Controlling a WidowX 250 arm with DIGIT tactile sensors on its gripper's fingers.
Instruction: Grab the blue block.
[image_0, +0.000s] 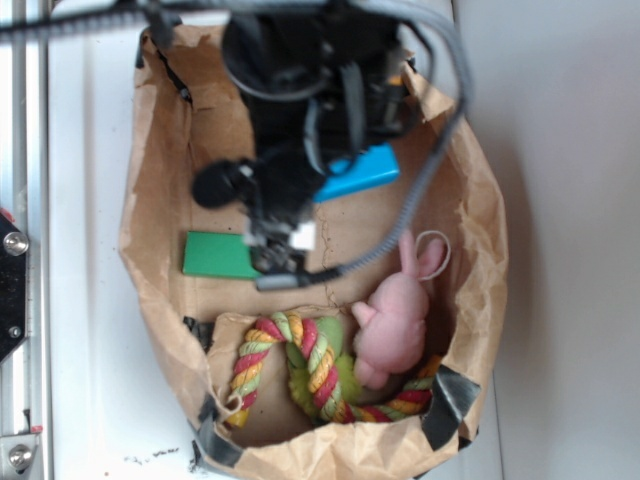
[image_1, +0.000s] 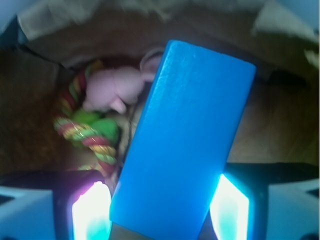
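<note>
The blue block (image_1: 187, 135) fills the middle of the wrist view, slanting to the upper right, with its near end between my two fingers. My gripper (image_1: 160, 200) is shut on the blue block, and both glowing pads (image_1: 90, 210) press its long sides. In the exterior view the blue block (image_0: 360, 172) sticks out to the right from under the black arm (image_0: 300, 90), inside the paper bag (image_0: 160, 140). My fingertips are hidden beneath the arm there.
A green flat block (image_0: 215, 255) lies on the bag floor to the left. A pink plush toy (image_0: 392, 320) and a striped rope toy (image_0: 300, 365) fill the bag's near end. The bag's crumpled walls rise on every side.
</note>
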